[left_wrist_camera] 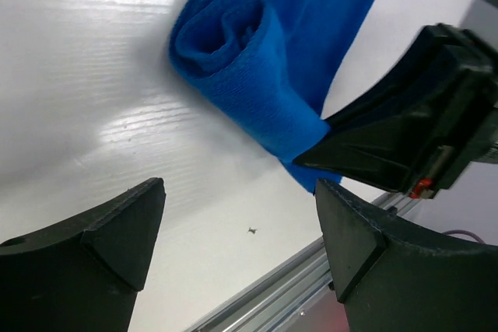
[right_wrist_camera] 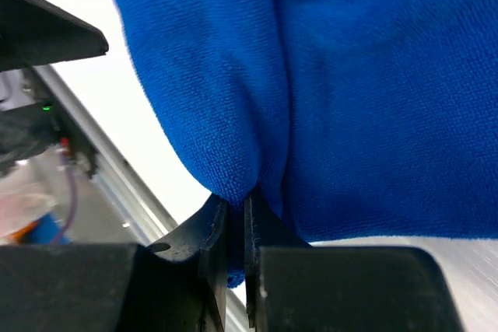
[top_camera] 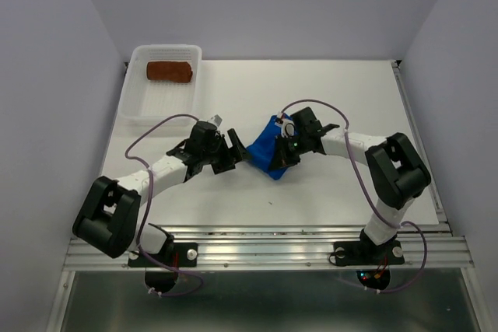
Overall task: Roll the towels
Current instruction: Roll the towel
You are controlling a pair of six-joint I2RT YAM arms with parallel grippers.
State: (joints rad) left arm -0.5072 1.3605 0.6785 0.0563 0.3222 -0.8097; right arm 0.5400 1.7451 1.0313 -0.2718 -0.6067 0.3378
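Hidden: part of blue towel (top_camera: 263, 148) under right gripper (top_camera: 285, 155) in top view; fingertips buried in fabric in right wrist view
Count: two towels; one basket (top_camera: 140, 105); two arms
Places: blue towel mid-frame on table (top_camera: 358, 106), one end rolled; rust-brown towel (top_camera: 170, 72) inside basket, upper left
Pose: both arms bent inward; left gripper (top_camera: 237, 153) spread wide, empty, just left of blue towel; right gripper pinched on blue towel's fold

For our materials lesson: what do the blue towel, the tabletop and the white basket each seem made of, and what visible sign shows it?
Blue towel: soft knitted or woven cloth, matte; a fine ribbed fibre texture shows.
Tabletop: white, semi-gloss, with faint wood-grain lines; likely laminate.
White basket: probably plastic, going by its thin, smooth moulded walls and lined floor.
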